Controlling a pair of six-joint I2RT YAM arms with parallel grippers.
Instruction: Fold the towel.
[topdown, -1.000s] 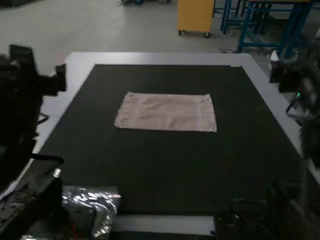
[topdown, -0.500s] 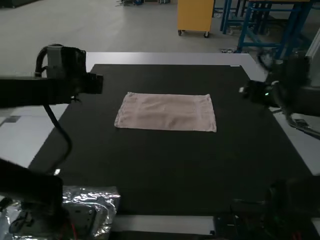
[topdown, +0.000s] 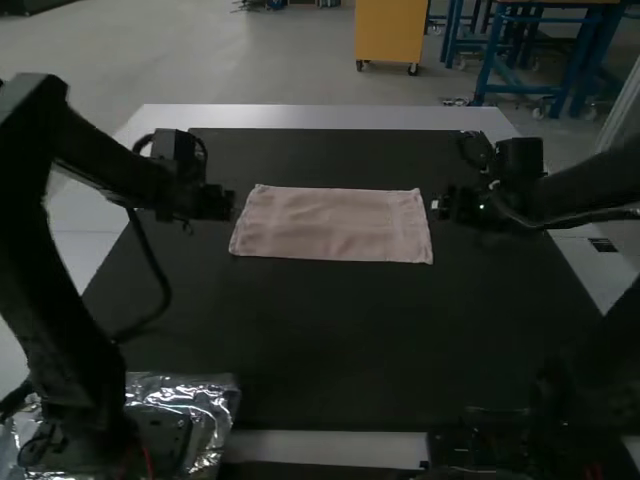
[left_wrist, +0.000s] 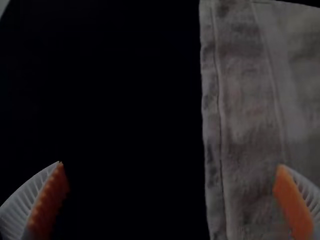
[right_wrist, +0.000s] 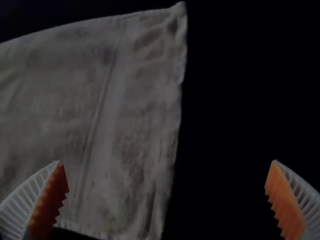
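Left tool: While its two ribbed fingers stand wide apart, the left tool (left_wrist: 170, 164) holds nothing; one orange pad (left_wrist: 295, 205) is over the cloth, the other over dark surface outside it.
Right tool: The right tool (right_wrist: 167, 162) is also spread and empty, with the towel's side edge between its fingers.
Towel: The towel (topdown: 335, 225) lies spread as a flat, pale pink oblong, between the two tools, its short sides facing them. Whether it is one layer or already doubled, I cannot tell.
Hem: A stitched hem (left_wrist: 220, 120) runs along the short side by the left tool and looks fairly straight.
Bench: Under the towel is a black mat (topdown: 320, 340) on a pale-edged bench (topdown: 320, 116); crinkled silvery wrap (topdown: 215, 400) is by the left arm's base, well apart from the towel.
Risk at the grip: Closing too high would miss thin cloth; pressing too low could scrape the mat and bunch the edge. If there are layers, a shallow pinch might take only the top one.
Risk in the fold: Uneven grips or one arm leading would likely skew the crease, and a poorly held corner could slip and drop.
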